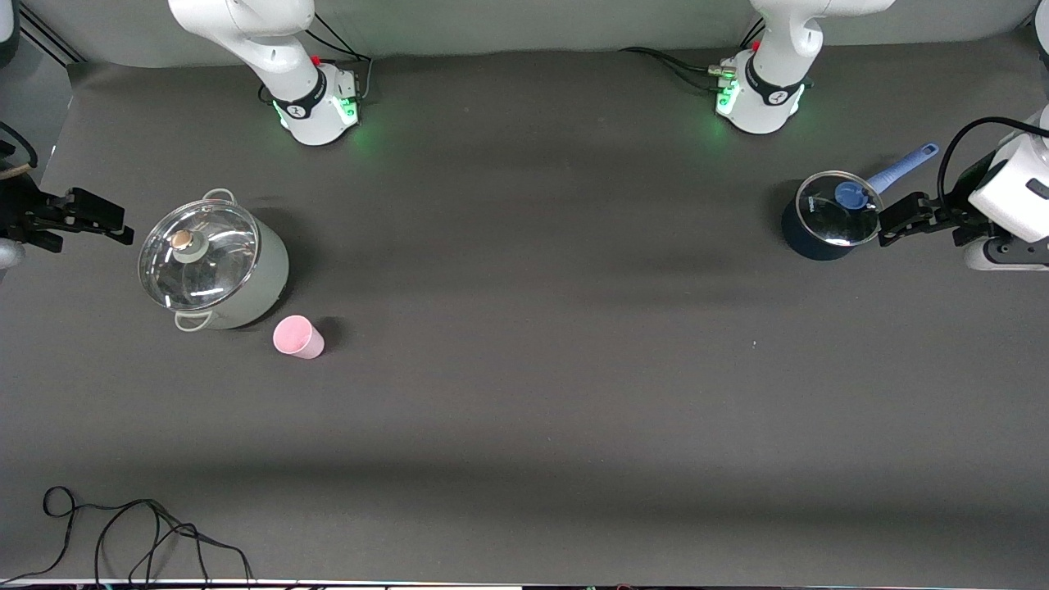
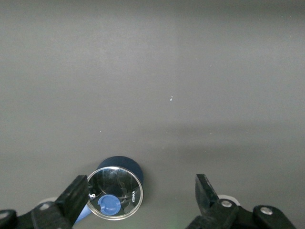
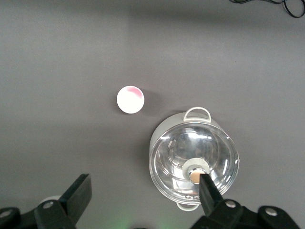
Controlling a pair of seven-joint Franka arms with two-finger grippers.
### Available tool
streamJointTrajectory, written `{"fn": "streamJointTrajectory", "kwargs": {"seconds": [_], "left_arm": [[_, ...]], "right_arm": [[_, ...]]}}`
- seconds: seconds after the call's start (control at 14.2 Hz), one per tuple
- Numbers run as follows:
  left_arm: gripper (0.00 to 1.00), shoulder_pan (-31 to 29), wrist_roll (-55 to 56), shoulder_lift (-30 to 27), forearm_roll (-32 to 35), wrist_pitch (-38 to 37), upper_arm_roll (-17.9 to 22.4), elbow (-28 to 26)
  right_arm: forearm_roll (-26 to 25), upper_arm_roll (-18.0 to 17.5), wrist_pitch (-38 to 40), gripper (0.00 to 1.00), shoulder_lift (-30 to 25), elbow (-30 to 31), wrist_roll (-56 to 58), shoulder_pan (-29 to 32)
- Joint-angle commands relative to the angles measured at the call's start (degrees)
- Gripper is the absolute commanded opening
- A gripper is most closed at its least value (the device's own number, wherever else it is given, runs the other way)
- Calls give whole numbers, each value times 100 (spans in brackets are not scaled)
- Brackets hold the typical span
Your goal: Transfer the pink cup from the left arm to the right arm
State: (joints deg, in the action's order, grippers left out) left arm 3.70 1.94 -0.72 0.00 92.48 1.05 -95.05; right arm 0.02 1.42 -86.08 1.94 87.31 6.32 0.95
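Observation:
The pink cup [image 1: 297, 337] stands on the dark table at the right arm's end, beside the pale green pot and a little nearer to the front camera. The right wrist view shows it from above [image 3: 130, 99]. My right gripper [image 1: 123, 225] hangs open and empty over the table's end beside that pot, well apart from the cup; its open jaws show in the right wrist view [image 3: 145, 183]. My left gripper [image 1: 889, 223] hangs open and empty at the left arm's end, beside the dark blue saucepan, and shows in the left wrist view [image 2: 141, 186].
A pale green pot with a glass lid [image 1: 211, 266] [image 3: 193, 157] sits next to the cup. A dark blue saucepan with a glass lid and blue handle [image 1: 828, 217] [image 2: 114, 191] sits at the left arm's end. A black cable [image 1: 147, 533] lies near the table's front edge.

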Motion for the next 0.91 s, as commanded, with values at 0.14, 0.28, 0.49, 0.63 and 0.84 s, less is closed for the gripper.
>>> {"fn": "streamJointTrajectory", "kwargs": {"seconds": [0.14,0.28,0.49,0.63,0.84], "left_arm": [[100,87,-53,-33,44,-283,71,128],[100,105,-45,-24,44,-239,71,110],[100,96,-53,-42,44,-257,62,119],[100,96,-53,-59,44,-283,62,128],[100,96,-53,-68,44,-266,62,136]], "right_arm": [[-125,7,-163,100,-124,181,36,-51],[-125,7,-172,100,-124,181,36,-60],[-116,-19,-172,100,-115,181,27,-60],[-116,-28,-163,99,-115,181,27,-112],[-107,-28,-155,100,-106,173,27,-112]]}}
